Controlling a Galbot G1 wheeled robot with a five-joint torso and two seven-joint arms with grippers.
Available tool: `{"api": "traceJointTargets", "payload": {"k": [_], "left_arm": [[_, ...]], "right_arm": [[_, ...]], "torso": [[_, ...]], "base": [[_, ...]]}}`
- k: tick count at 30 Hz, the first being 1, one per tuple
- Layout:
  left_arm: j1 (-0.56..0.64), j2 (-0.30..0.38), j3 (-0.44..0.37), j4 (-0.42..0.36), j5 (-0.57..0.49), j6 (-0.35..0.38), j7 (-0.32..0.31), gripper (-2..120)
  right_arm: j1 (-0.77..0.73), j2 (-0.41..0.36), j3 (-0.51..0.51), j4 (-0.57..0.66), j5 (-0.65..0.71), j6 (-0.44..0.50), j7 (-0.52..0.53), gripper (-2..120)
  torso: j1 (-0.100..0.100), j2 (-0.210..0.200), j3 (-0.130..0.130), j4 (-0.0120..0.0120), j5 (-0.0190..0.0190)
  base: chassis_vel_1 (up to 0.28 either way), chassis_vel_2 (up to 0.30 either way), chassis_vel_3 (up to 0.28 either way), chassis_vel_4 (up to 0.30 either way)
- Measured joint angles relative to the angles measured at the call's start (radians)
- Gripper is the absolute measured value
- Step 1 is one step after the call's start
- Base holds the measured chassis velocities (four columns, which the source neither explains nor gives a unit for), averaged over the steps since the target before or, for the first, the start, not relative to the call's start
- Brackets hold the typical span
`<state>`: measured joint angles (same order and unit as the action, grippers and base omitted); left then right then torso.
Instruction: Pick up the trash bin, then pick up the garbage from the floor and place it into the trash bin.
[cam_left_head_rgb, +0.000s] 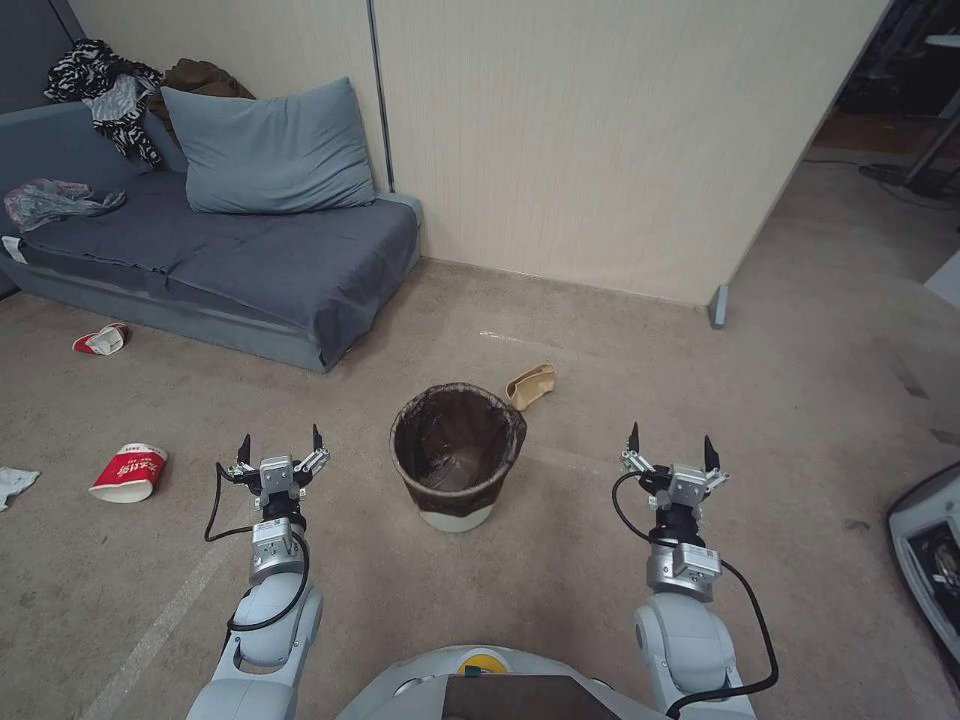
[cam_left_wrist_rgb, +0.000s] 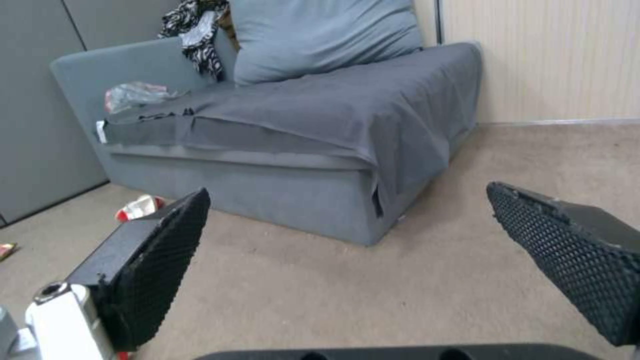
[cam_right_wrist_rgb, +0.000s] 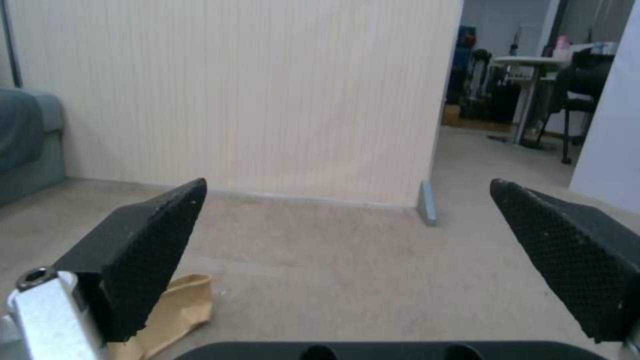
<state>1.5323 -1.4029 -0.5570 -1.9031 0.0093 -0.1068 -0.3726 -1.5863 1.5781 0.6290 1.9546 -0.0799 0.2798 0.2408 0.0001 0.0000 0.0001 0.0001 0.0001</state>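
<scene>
The trash bin (cam_left_head_rgb: 457, 455), a small white bucket with a dark bag liner over its rim, stands upright on the carpet straight ahead. My left gripper (cam_left_head_rgb: 280, 445) hovers open to its left and my right gripper (cam_left_head_rgb: 672, 448) hovers open to its right, both empty and apart from it. Garbage lies around on the floor: a red-and-white paper cup (cam_left_head_rgb: 129, 473) on its side left of the left gripper, a crushed red-and-white cup (cam_left_head_rgb: 101, 340) (cam_left_wrist_rgb: 139, 207) by the sofa base, white tissue (cam_left_head_rgb: 14, 483) at the far left, and a tan paper wrapper (cam_left_head_rgb: 531, 384) (cam_right_wrist_rgb: 175, 310) just behind the bin.
A grey sofa (cam_left_head_rgb: 220, 255) (cam_left_wrist_rgb: 300, 145) with a pillow, clothes and a plastic bag fills the back left. A beige partition wall (cam_left_head_rgb: 600, 140) ends at a grey foot (cam_left_head_rgb: 718, 306) (cam_right_wrist_rgb: 427, 202). A white device (cam_left_head_rgb: 925, 560) sits at the right edge. Open carpet surrounds the bin.
</scene>
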Motion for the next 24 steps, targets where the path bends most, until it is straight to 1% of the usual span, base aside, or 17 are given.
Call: {"api": "traceJointTargets", "payload": {"k": [4,8,11,12,14,16,18,19,21,22,23,24], "left_arm": [[0.0,0.0,0.0,-0.001,0.001,-0.002,-0.004,100],[-0.004,0.003,-0.003,-0.003,0.007,-0.016,-0.008,100],[-0.014,0.034,-0.005,-0.015,0.006,-0.019,-0.014,100],[-0.014,0.034,-0.005,-0.015,0.006,-0.019,-0.014,100],[-0.029,0.072,-0.002,-0.03,-0.009,-0.005,-0.021,100],[-0.032,0.084,0.001,-0.033,-0.015,0.001,-0.022,100],[-0.044,0.127,0.012,-0.047,-0.042,0.024,-0.024,100],[-0.044,0.127,0.012,-0.047,-0.042,0.024,-0.024,100],[-0.053,0.161,0.025,-0.057,-0.069,0.045,-0.025,100],[-0.053,0.161,0.025,-0.057,-0.069,0.045,-0.025,100],[-0.064,0.203,0.043,-0.068,-0.108,0.074,-0.028,100],[-0.069,0.223,0.051,-0.074,-0.128,0.088,-0.029,100]], "right_arm": [[0.001,0.0,0.0,-0.003,-0.004,0.001,0.004,100],[0.003,0.001,0.001,-0.01,-0.012,0.003,0.008,100],[0.003,0.0,0.0,-0.015,-0.014,0.007,0.011,100],[0.003,0.0,0.0,-0.015,-0.014,0.007,0.011,100],[0.006,-0.002,0.0,-0.022,-0.014,0.015,0.013,100],[0.006,-0.003,0.0,-0.023,-0.014,0.016,0.013,100],[0.007,-0.005,0.0,-0.028,-0.013,0.019,0.015,100],[0.007,-0.005,0.0,-0.028,-0.013,0.019,0.015,100],[0.007,-0.006,-0.001,-0.03,-0.012,0.019,0.016,100],[0.007,-0.006,-0.001,-0.03,-0.012,0.019,0.016,100],[0.007,-0.007,-0.002,-0.033,-0.012,0.02,0.017,100],[0.007,-0.007,-0.003,-0.035,-0.011,0.02,0.018,100]], "torso": [[0.0,0.0,0.0,-0.0001,-0.0001],[0.0,0.0,0.0,-0.0002,-0.0001],[0.0,0.0,0.0,-0.0001,-0.0002],[0.0,0.0,0.0,-0.0001,-0.0002],[0.0,0.0,0.0,0.0,-0.0002],[0.0,0.0,0.0,0.0,-0.0002],[0.0,0.0,0.0,0.0,-0.0001],[0.0,0.0,0.0,0.0,-0.0001],[0.0,0.0,0.0,-0.0001,-0.0002],[0.0,0.0,0.0,-0.0001,-0.0002],[0.0,0.0,0.0,-0.0003,-0.0002],[0.0,0.0,0.0,-0.0002,-0.0003]], "base": [[-0.077,0.083,0.063,-0.062],[-0.018,-0.003,0.007,-0.005],[0.0,0.0,0.0,0.0],[0.0,0.0,0.0,0.0],[0.0,0.0,0.0,0.0],[0.0,0.0,0.0,0.0],[0.0,0.0,0.0,0.0],[0.0,0.0,0.0,0.0],[0.0,0.0,0.0,0.0],[0.0,0.0,0.0,0.0],[0.0,0.0,0.0,0.0],[0.0,0.0,0.0,0.0]]}}
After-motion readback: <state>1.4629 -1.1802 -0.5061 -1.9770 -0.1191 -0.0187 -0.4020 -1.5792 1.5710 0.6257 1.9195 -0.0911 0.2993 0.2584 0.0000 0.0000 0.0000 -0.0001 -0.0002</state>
